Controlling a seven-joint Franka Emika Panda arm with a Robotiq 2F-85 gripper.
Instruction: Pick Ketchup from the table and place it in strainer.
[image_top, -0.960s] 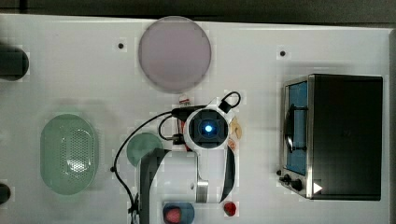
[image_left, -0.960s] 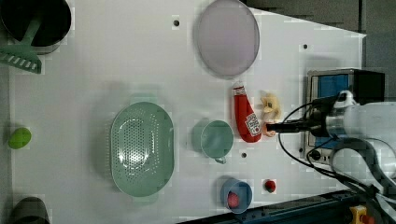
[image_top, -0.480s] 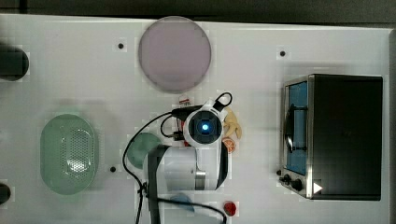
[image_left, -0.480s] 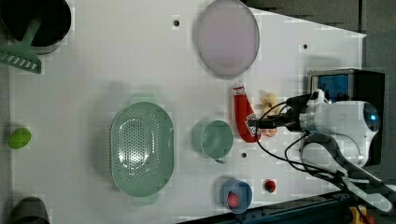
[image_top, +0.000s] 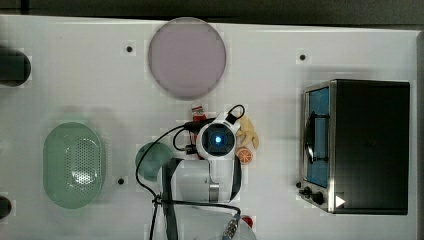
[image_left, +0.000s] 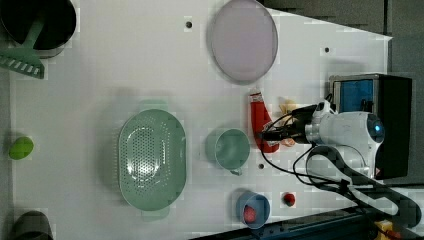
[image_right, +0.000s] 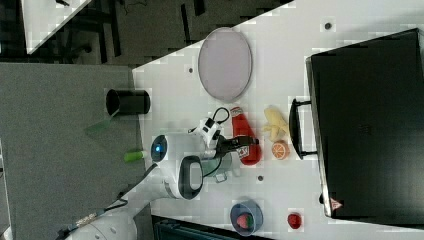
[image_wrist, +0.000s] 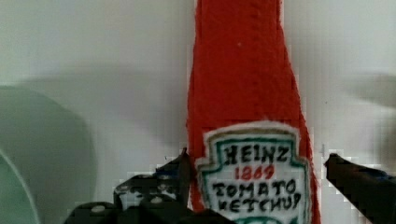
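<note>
The ketchup (image_left: 259, 120) is a small red bottle lying flat on the white table, its white cap toward the lilac plate. In the wrist view its labelled body (image_wrist: 243, 93) lies between my two dark fingertips (image_wrist: 183, 163). My gripper (image_wrist: 259, 162) is open and straddles the bottle at the label, low over the table. From the side the gripper (image_left: 268, 135) reaches over the bottle's base end. From above, the wrist covers most of the bottle, leaving the ketchup cap (image_top: 197, 110) showing. The mint-green strainer (image_top: 48, 165) sits empty far off toward the top view's left, its rim (image_left: 125, 150) seen beyond a green cup.
A round green cup (image_left: 230, 148) stands between the ketchup and the strainer. The greyish-lilac plate (image_top: 187, 57) lies beyond the cap. An orange slice (image_top: 245, 155) and a yellow toy (image_top: 248, 132) lie beside the bottle, with a black oven (image_top: 365, 145) past them. A blue bowl (image_left: 253, 210) holds a strawberry.
The arm has come straight down over the ketchup, so its open fingers now flank the bottle. The bottle has not moved.
</note>
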